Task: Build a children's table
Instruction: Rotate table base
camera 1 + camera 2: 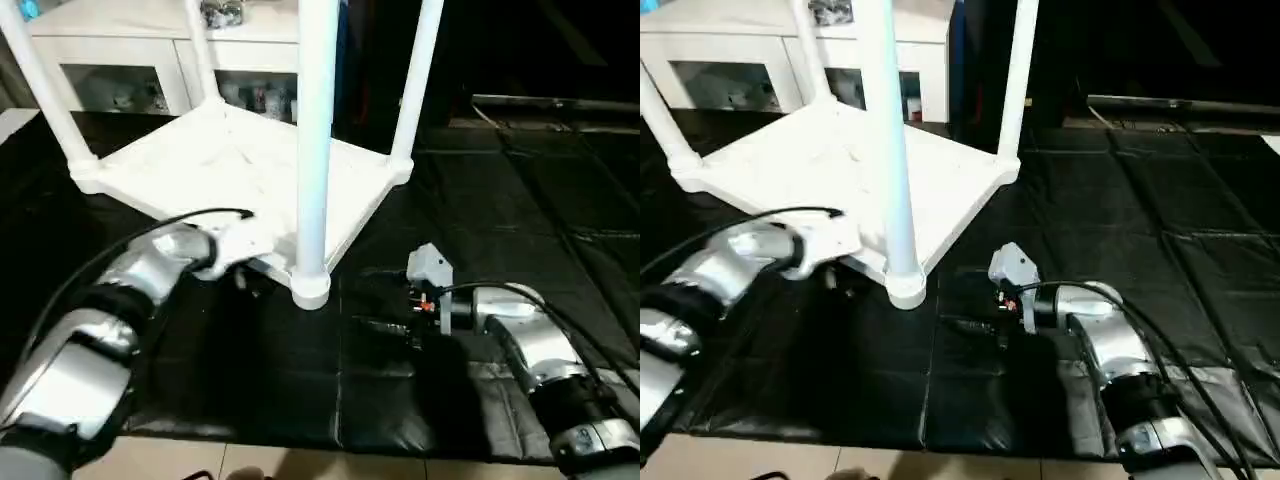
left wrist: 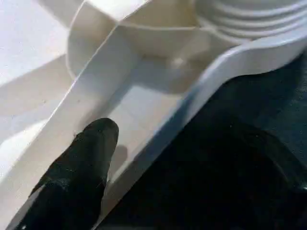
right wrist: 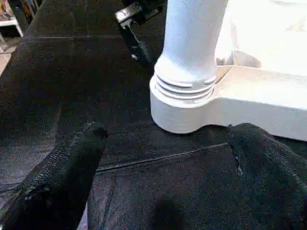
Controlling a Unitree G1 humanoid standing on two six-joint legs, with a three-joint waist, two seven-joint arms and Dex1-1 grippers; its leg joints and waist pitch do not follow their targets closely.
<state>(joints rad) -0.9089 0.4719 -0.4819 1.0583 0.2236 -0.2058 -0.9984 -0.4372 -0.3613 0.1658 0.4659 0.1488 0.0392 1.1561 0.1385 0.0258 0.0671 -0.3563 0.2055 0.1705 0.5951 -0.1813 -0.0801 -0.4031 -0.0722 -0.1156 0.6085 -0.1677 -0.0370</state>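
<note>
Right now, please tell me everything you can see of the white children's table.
The children's table is all white and looks like plastic. It lies upside down on black floor mats, its ribbed underside facing up. Four long round legs stand upright in the rounded corner sockets; the nearest leg sits in a ringed collar at the nearest corner. The left pincer straddles the rim beside that corner, one finger inside a rib pocket. The right pincer is open, apart from the table.

Upside-down children's table (image 1: 230, 165) on black floor mats (image 1: 520, 200)

All four legs (image 1: 316, 140) stand up from its corner sockets. The left gripper (image 1: 243, 262) is at the near edge, the right gripper (image 1: 395, 305) spread open just beside the nearest corner.
</note>
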